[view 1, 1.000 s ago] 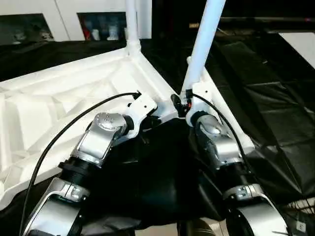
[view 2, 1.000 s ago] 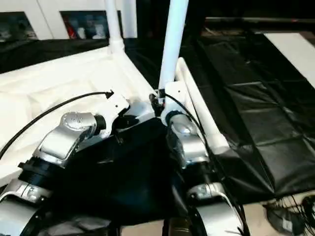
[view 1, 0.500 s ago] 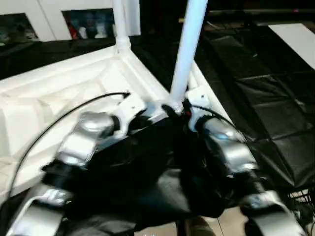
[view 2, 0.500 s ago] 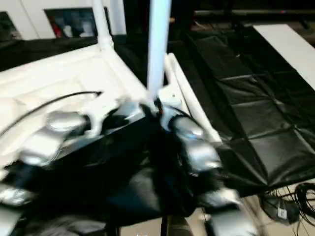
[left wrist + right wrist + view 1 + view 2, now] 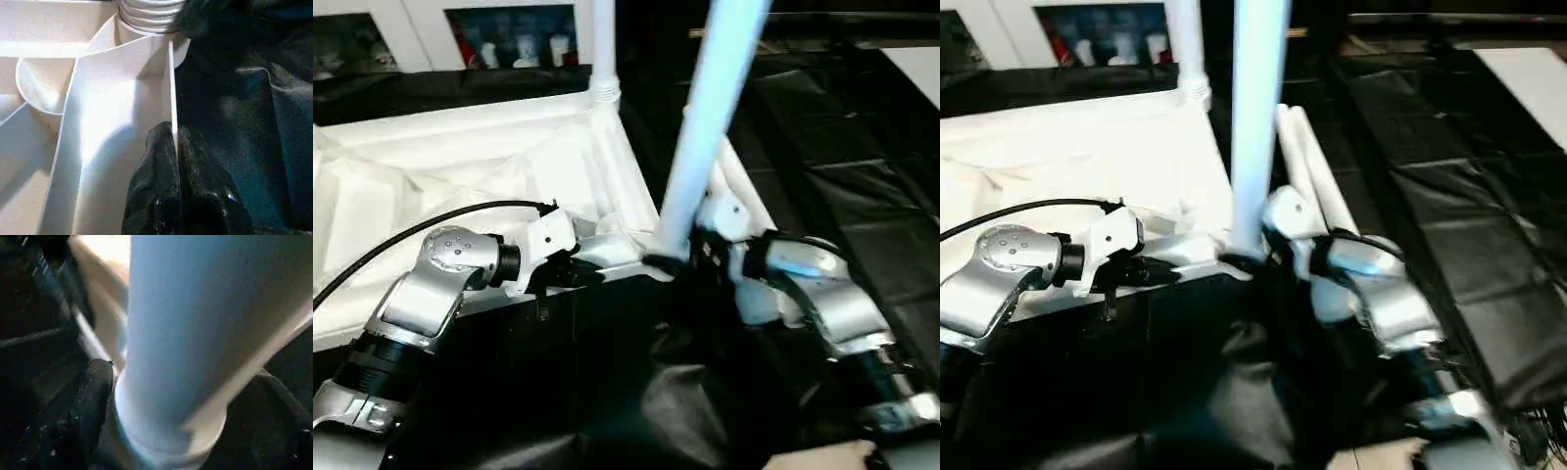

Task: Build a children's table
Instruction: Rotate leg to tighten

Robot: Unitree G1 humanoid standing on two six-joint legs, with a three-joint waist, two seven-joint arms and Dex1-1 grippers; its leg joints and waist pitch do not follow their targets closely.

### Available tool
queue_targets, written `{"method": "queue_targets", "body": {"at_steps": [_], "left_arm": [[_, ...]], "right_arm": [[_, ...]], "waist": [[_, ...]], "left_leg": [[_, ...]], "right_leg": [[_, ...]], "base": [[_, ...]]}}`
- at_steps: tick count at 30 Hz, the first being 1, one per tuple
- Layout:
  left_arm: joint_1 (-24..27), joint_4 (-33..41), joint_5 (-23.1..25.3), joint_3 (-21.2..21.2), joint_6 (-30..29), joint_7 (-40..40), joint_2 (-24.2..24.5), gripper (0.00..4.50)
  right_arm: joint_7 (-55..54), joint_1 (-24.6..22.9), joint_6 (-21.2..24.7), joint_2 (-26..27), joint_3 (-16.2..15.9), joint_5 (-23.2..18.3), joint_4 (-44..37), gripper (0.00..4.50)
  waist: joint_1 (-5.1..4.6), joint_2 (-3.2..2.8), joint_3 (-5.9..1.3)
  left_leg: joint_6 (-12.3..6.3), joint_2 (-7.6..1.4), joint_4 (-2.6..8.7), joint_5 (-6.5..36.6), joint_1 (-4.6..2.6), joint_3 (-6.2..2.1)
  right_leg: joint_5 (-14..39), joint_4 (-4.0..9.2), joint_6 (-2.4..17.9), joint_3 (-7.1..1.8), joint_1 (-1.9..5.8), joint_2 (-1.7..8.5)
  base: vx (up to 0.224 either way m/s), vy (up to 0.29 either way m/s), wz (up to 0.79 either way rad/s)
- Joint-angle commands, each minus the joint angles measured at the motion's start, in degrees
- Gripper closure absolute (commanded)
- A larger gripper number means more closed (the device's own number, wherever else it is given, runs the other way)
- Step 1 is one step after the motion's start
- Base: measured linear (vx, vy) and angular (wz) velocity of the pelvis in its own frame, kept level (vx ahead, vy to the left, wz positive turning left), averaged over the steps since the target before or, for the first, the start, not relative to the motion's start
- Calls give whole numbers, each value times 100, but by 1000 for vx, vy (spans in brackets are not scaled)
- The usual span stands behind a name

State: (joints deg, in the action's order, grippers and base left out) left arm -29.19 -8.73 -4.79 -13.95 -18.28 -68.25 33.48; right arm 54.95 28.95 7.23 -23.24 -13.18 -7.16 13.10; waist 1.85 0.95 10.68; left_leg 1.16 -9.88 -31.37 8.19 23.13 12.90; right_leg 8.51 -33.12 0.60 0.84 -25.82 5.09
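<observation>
The tabletop (image 5: pixel 480 166) lies underside up on black sheeting (image 5: pixel 1449 147); its far-left part is cut off. Your left gripper (image 5: pixel 175 147) pinches the thin rim wall, jaws nearly shut, as its wrist view shows. Your right gripper (image 5: pixel 161 396) stands wide around the near leg (image 5: pixel 705 127) at its base; whether it grips, you cannot tell.

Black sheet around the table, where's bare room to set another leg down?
Bare black sheet lies beyond the loose legs on the right. The tabletop's near corner is crowded: left gripper, right gripper and the leg.
</observation>
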Motion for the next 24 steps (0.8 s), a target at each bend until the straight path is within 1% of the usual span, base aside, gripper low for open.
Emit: {"method": "queue_targets", "body": {"at_steps": [1,2,3,4,5,6,7,8,10,11,12,13,15,16,17,20,21,24], "left_arm": [[166,-163,112,-208,-15,-101,79,450],[165,-168,102,-206,-4,-107,89,450],[159,-179,102,-202,5,-98,92,450],[155,-180,101,-197,8,-101,95,450],[155,-180,102,-195,8,-102,95,450],[151,-173,101,-188,5,-101,92,450],[152,-166,96,-188,0,-101,93,450],[154,-158,86,-187,-6,-102,93,450],[157,-151,71,-196,-7,-109,98,450],[157,-151,69,-197,-6,-110,98,450],[158,-152,60,-203,-5,-123,101,450],[158,-152,60,-203,-5,-123,101,450],[159,-157,47,-208,1,-132,102,450],[162,-159,43,-214,1,-145,108,450],[163,-159,42,-216,1,-150,110,450],[172,-154,35,-224,-3,-172,115,450],[174,-154,25,-228,-9,-189,116,450],[168,-167,17,-242,-16,-225,116,450]], "right_arm": [[241,-71,-31,-64,-104,-39,-169,64],[286,-74,-44,-79,-112,-33,-174,64],[284,-66,-69,-75,-119,-13,-140,64],[286,-58,-90,-76,-128,-6,-103,64],[286,-56,-93,-77,-130,-6,-95,64],[261,-45,-85,-47,-111,-37,-50,64],[259,-42,-75,-37,-100,-58,-42,64],[263,-42,-57,-22,-89,-88,-40,80],[258,-47,-124,17,-77,-104,-17,80],[264,-49,-126,19,-77,-102,-13,94],[298,-62,-138,25,-81,-86,6,108],[298,-62,-138,25,-81,-86,6,114],[327,-80,-141,23,-81,-80,23,126],[325,-79,-151,22,-81,-76,35,126],[324,-78,-154,22,-82,-74,39,139],[316,-80,-178,17,-98,-48,74,161],[311,-81,-189,21,-106,-37,94,172],[303,-75,-203,41,-104,-31,122,182]], "waist": [[-17,10,-463],[-15,6,-452],[-16,7,-437],[-15,7,-426],[-14,8,-415],[-13,1,-412],[-18,2,-414],[-18,3,-415],[-19,5,-428],[-20,8,-434],[-18,6,-441],[-18,6,-441],[-18,15,-453],[-14,1,-452],[-17,8,-457],[-16,11,-451],[-15,7,-443],[-17,7,-443]], "left_leg": [[-804,-280,235,591,-186,-114],[-753,-288,248,700,-190,-122],[-640,-296,264,907,-206,-127],[-583,-299,274,1009,-213,-129],[-478,-306,287,1174,-226,-136],[-398,-308,302,1253,-231,-145],[-348,-308,308,1276,-226,-152],[-334,-309,311,1276,-225,-155],[-342,-301,299,1209,-228,-149],[-361,-298,292,1163,-227,-145],[-421,-294,280,1040,-218,-139],[-421,-294,280,1040,-218,-139],[-506,-287,262,879,-209,-134],[-521,-289,262,864,-212,-135],[-546,-285,254,826,-208,-130],[-570,-287,254,836,-210,-131],[-557,-289,258,875,-210,-132],[-521,-292,263,938,-219,-134]], "right_leg": [[-28,170,1643,-176,349,234],[210,192,1608,-174,343,240],[635,234,1532,-180,326,242],[837,253,1489,-182,313,243],[1181,287,1401,-189,299,253],[1379,303,1334,-190,290,251],[1432,303,1299,-190,289,247],[1422,302,1288,-190,287,245],[1261,287,1293,-194,285,240],[1179,278,1308,-196,288,238],[966,258,1361,-196,295,234],[966,258,1361,-196,295,234],[711,229,1434,-192,313,230],[684,226,1447,-190,311,231],[614,217,1469,-188,319,225],[646,221,1489,-186,319,228],[720,230,1479,-185,316,229],[844,239,1451,-184,311,228]], "base": [[0,0,0],[0,0,0],[0,0,0],[0,0,0],[0,0,0],[0,0,0],[0,0,0],[0,0,0],[0,0,0],[0,0,0],[0,0,0],[0,0,0],[0,0,0],[0,0,0],[0,0,0],[0,0,0],[0,0,0],[0,0,0]]}}
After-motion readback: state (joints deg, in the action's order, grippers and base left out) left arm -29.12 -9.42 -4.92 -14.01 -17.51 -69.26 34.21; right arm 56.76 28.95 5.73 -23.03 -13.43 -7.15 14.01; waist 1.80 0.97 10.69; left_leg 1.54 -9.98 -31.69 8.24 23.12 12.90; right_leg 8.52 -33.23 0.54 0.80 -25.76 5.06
